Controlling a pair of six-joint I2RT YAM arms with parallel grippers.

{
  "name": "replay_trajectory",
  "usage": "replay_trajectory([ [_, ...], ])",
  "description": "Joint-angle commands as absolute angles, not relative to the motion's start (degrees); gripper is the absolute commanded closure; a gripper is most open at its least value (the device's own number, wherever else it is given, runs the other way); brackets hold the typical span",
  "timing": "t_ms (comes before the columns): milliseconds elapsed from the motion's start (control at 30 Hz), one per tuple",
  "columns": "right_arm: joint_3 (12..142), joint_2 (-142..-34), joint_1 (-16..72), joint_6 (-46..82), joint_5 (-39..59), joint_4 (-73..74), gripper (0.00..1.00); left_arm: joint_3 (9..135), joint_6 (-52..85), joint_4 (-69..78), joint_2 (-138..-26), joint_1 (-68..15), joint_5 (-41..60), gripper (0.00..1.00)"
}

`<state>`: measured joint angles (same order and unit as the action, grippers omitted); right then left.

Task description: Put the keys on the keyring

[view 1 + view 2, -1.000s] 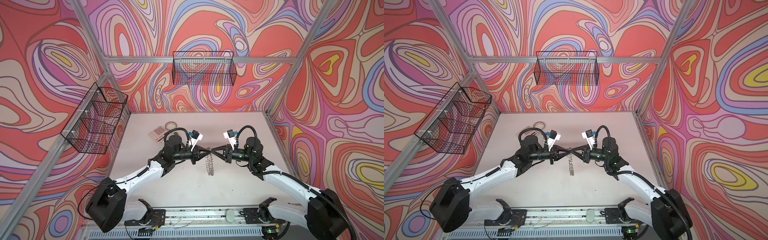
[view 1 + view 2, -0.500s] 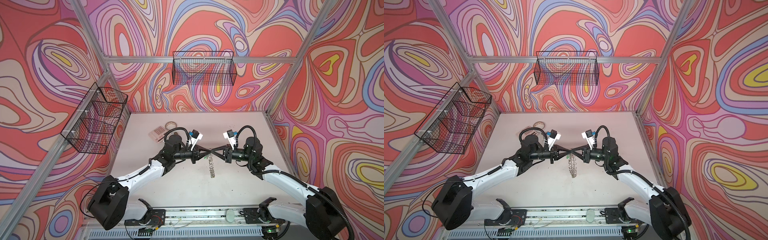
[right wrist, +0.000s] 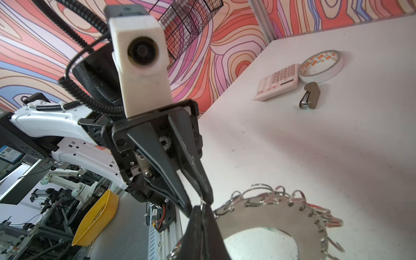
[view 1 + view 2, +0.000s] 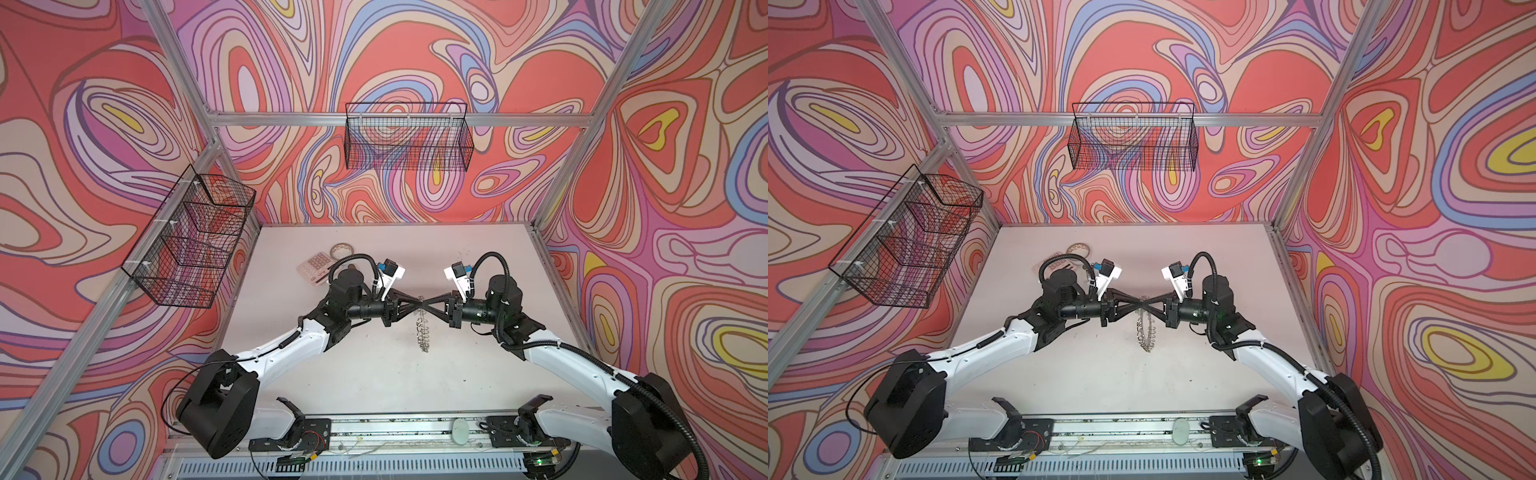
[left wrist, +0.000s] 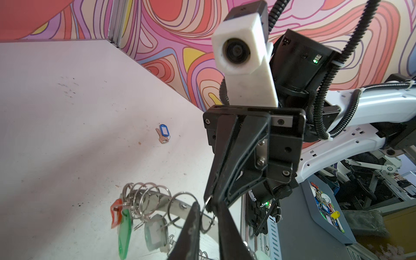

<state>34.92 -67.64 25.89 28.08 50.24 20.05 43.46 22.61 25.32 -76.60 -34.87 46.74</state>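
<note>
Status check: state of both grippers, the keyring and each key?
keyring: held up, hanging on edge.
left gripper: slightly open around a keyring loop.
right gripper: shut on a keyring loop.
red-tagged key: hanging on the keyring.
green-tagged key: hanging on the keyring.
mint-tagged key: hanging on the keyring.
blue-tagged key: loose, lying on the table.

No text can be read: the orange print inside the tape roll and the calculator key marks are too blurred.
</note>
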Motion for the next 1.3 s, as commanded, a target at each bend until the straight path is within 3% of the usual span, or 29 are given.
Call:
replay_trajectory([
  [0, 36.33, -66.32, 26.59, 26.52, 48.12, 19.06, 1.00, 44.96, 21.63, 24.28, -73.30, -34.41, 44.77, 0.66],
  [200, 37.23, -65.01, 26.63, 25.32, 45.01, 17.97, 1.00, 43.05, 25.17, 25.52, -69.04, -32.03, 42.98, 0.39],
  [267, 37.60, -64.48, 26.63, 24.46, 42.80, 16.40, 1.00, 42.35, 26.78, 25.55, -67.66, -30.95, 41.38, 0.19],
  [300, 37.92, -64.21, 26.63, 24.00, 41.70, 15.56, 1.00, 41.98, 27.53, 25.16, -66.93, -30.40, 40.06, 0.01],
  [567, 38.06, -61.82, 26.58, 22.85, 35.31, 13.92, 1.00, 39.62, 33.25, 21.57, -62.20, -26.83, 33.39, 0.00],
  [867, 39.65, -59.44, 26.59, 19.35, 21.98, 9.34, 1.00, 38.54, 41.12, 26.97, -64.02, -22.71, 40.46, 0.00],
  [1267, 40.53, -58.33, 26.60, 17.23, 12.65, 8.64, 1.00, 43.34, 51.33, 22.36, -72.74, -20.58, 45.88, 0.00],
])
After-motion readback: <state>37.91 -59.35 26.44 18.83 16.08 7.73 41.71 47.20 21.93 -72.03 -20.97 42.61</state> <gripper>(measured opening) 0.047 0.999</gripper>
